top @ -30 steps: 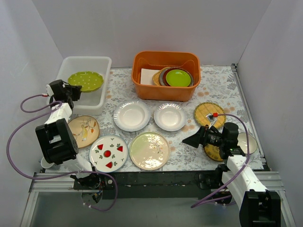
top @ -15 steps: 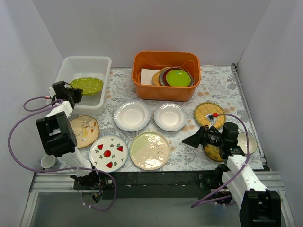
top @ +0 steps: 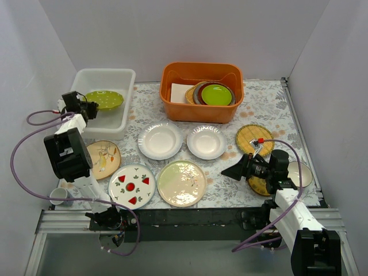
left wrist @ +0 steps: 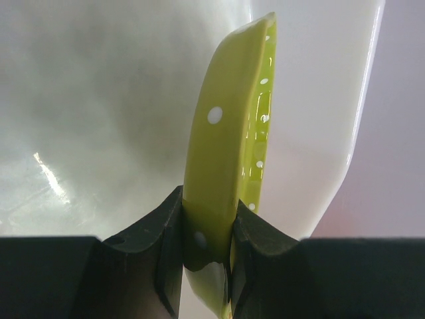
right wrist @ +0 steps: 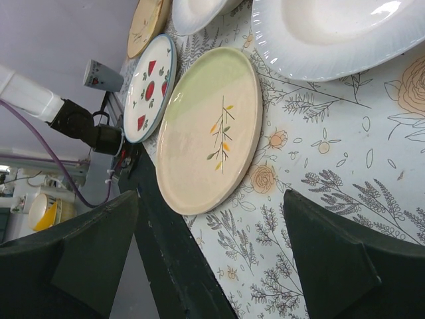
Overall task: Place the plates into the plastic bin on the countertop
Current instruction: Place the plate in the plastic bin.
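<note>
A: Which step are you running?
B: Your left hand (left wrist: 207, 229) is pinching the green dotted plate (left wrist: 229, 133) by its rim, jaws narrow, hanging it inside the plastic bin (top: 127, 73).
A: Next?
B: Likely lowering and letting go, with the bin wall crowding your wrist. Your right hand (top: 230, 171) is gaping wide, empty, well right of the bin.

Off-task items: orange tub (top: 201, 113), small mug (top: 57, 196).
Your tub sits back centre, holding a glossy lime-green plate (top: 217, 94) on top of a stack of darker-rimmed plates (top: 196, 92), with white paper (top: 180, 92) tucked left of the stack. The mug stands upright, front left.
</note>
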Robot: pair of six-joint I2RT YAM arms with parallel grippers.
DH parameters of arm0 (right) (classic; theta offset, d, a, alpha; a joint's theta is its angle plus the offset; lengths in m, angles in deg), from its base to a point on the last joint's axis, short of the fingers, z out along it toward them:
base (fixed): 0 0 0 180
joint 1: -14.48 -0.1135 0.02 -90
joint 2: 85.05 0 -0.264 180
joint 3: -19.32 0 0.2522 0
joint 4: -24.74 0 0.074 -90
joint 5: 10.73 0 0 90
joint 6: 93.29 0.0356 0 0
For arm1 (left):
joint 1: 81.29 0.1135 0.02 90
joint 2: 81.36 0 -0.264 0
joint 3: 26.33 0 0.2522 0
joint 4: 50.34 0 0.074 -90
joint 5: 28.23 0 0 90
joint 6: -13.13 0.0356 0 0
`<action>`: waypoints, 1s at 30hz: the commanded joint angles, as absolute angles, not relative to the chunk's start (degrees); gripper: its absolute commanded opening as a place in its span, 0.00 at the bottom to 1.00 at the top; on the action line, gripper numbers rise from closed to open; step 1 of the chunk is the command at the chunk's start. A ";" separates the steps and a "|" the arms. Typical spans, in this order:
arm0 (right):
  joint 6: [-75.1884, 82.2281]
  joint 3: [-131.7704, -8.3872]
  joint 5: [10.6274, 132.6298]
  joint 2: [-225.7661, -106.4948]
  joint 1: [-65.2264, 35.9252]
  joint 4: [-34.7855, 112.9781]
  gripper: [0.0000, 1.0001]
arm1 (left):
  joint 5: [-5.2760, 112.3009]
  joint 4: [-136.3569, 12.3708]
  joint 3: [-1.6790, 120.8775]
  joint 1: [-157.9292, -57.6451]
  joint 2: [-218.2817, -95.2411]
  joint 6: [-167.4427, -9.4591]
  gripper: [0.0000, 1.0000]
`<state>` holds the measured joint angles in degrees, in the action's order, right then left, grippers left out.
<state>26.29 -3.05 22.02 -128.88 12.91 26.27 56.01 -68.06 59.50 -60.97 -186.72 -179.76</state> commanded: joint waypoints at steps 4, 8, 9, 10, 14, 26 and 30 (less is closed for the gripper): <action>26.15 -3.06 20.56 -128.99 12.98 23.82 0.98 | 55.54 -67.08 65.30 -60.63 -187.35 -179.53 0.16; 26.15 -2.88 20.56 -128.99 12.98 23.74 0.98 | 54.66 -68.84 67.93 -60.63 -189.54 -179.00 0.21; 26.24 -2.97 20.56 -129.08 12.98 23.74 0.98 | 54.39 -69.19 68.29 -60.63 -189.72 -179.00 0.21; 26.24 -2.97 20.56 -129.17 12.98 23.65 0.98 | 54.22 -69.37 68.55 -60.63 -189.99 -179.00 0.25; 26.41 -2.88 20.65 -129.26 12.98 23.38 0.98 | 53.25 -70.25 69.34 -60.63 -190.78 -178.91 0.39; 26.24 -3.94 20.65 -129.35 12.90 24.17 0.98 | 52.20 -73.15 69.43 -60.63 -191.92 -178.65 0.67; 26.24 -3.76 20.65 -129.61 12.98 23.91 0.98 | 52.37 -74.29 68.64 -60.63 -191.66 -179.09 0.71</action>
<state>26.51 -2.89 21.69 -129.21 12.91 26.25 53.41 -74.03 66.93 -60.88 -193.36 -178.69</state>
